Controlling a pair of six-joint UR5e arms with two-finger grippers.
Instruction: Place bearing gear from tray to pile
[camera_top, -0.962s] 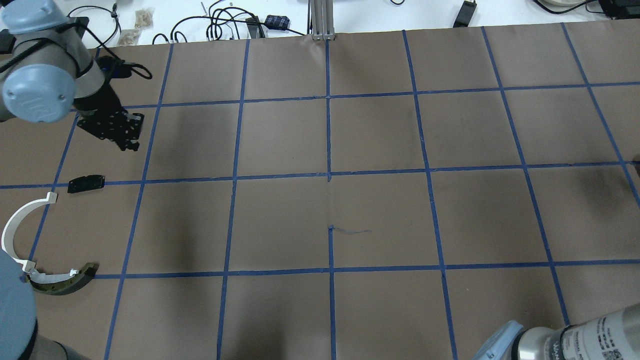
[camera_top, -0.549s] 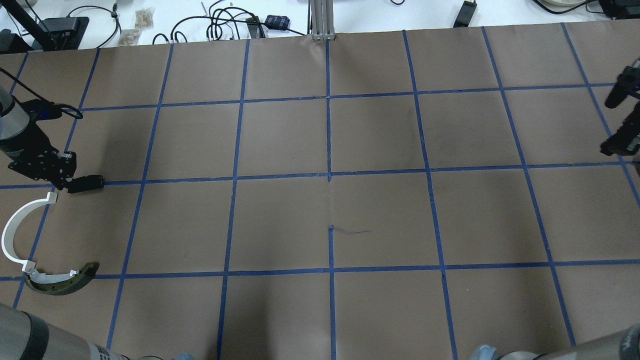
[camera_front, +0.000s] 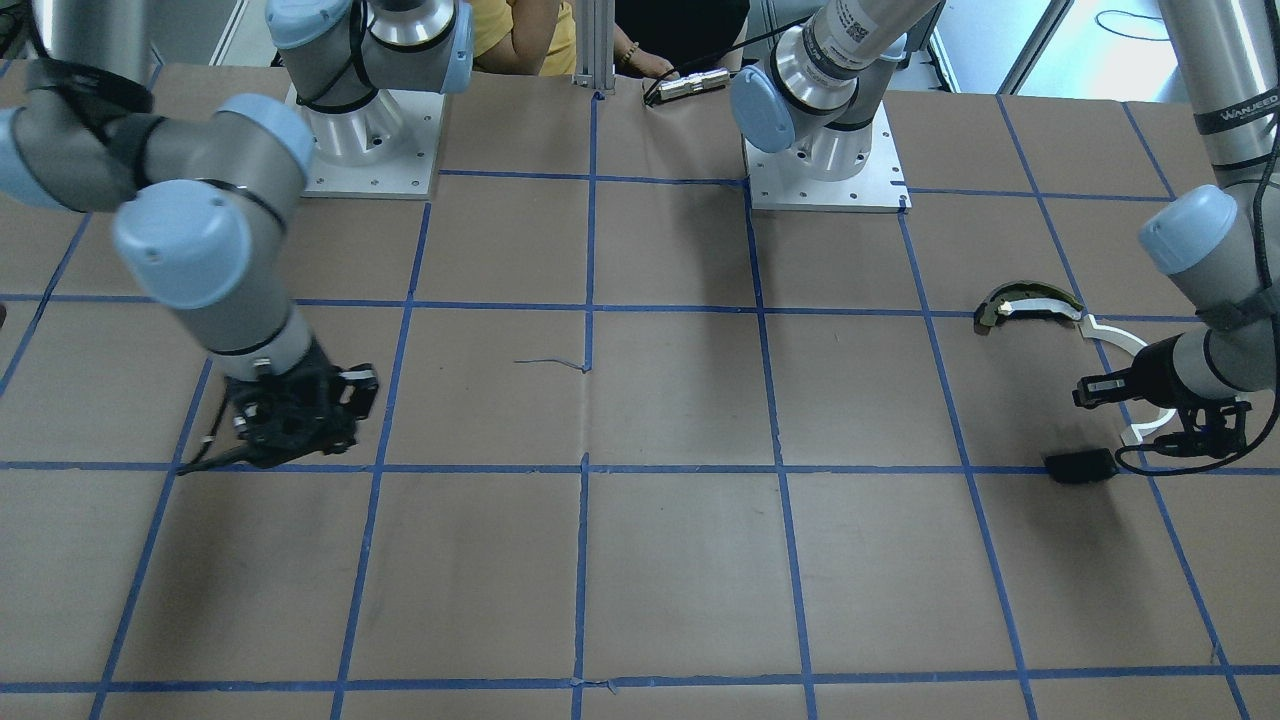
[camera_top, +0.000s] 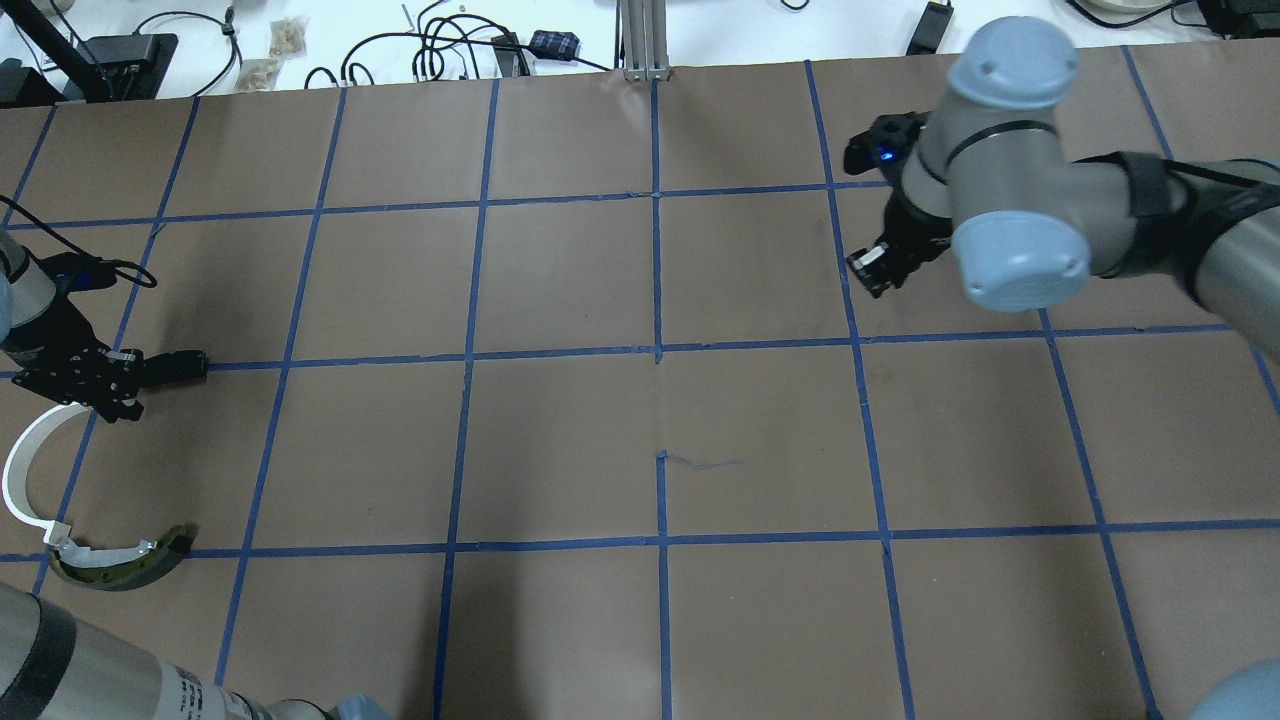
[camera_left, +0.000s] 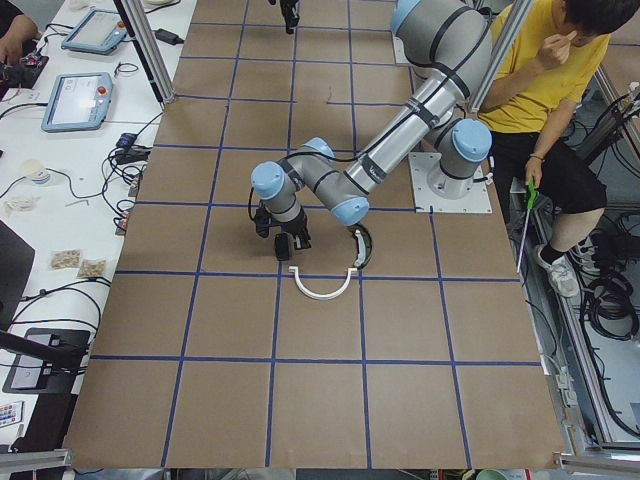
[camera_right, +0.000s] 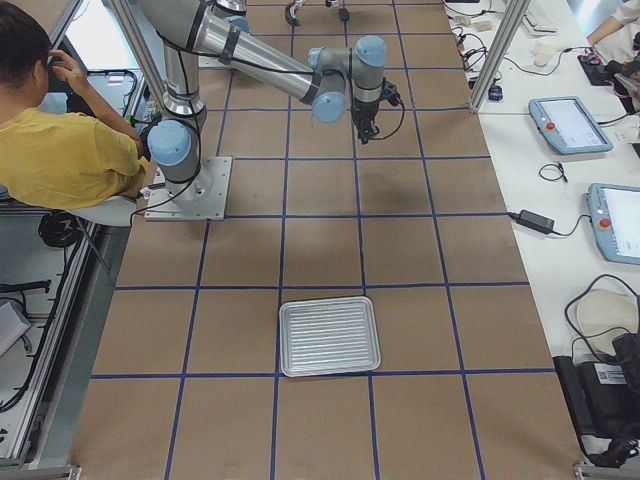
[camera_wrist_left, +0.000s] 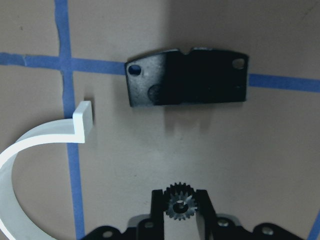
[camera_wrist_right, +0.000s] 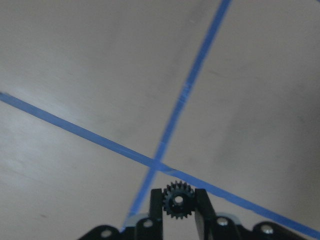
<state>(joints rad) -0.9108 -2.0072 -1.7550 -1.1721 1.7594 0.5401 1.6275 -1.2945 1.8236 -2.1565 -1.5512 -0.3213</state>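
Note:
My left gripper (camera_wrist_left: 181, 201) is shut on a small black bearing gear (camera_wrist_left: 180, 206) and hangs over the pile at the table's left edge (camera_top: 105, 390). The pile holds a flat black plate (camera_wrist_left: 187, 77) just ahead of the gripper, a white curved strip (camera_wrist_left: 40, 140) beside it, and a dark-and-cream curved piece (camera_top: 115, 560) farther back. My right gripper (camera_wrist_right: 178, 200) is shut on a second black gear (camera_wrist_right: 178, 202) above a blue tape crossing, far right of the pile (camera_top: 875, 270). The ribbed silver tray (camera_right: 330, 335) shows only in the exterior right view.
The brown table (camera_top: 660, 420) carries a blue tape grid. Cables and small boxes (camera_top: 450, 50) lie beyond its far edge. A person in a yellow shirt (camera_left: 545, 90) sits behind the robot bases. Teach pendants (camera_right: 570, 125) rest on a side bench.
My left gripper has come down and leftward to the black plate and white strip. My right arm has swung in from the right edge to the upper right of the table.

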